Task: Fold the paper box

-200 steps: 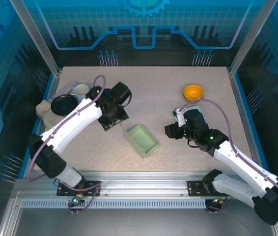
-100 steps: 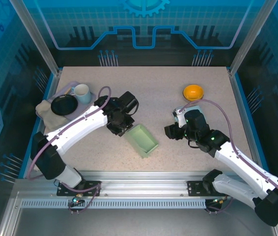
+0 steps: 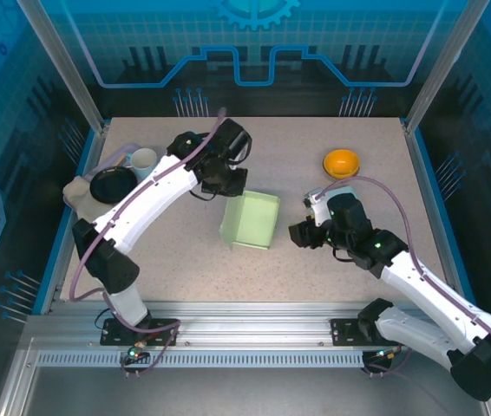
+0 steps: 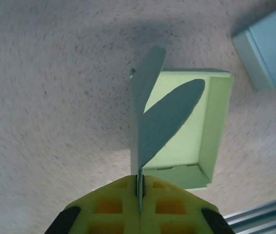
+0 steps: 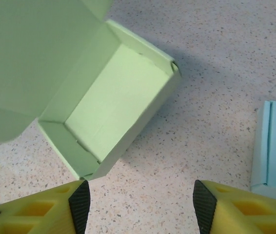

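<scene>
One lid flap (image 4: 150,112) of the paper box (image 3: 251,222) is pinched by left gripper (image 4: 139,189); right gripper (image 5: 140,207) hovers spread beside it; next probably: swing flap down.

Left gripper (image 4: 139,192) tight on paper box (image 4: 187,146) flap

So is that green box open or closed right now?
Open. The box has its lid flap standing up, pinched in the left gripper, and its empty inside shows.
</scene>
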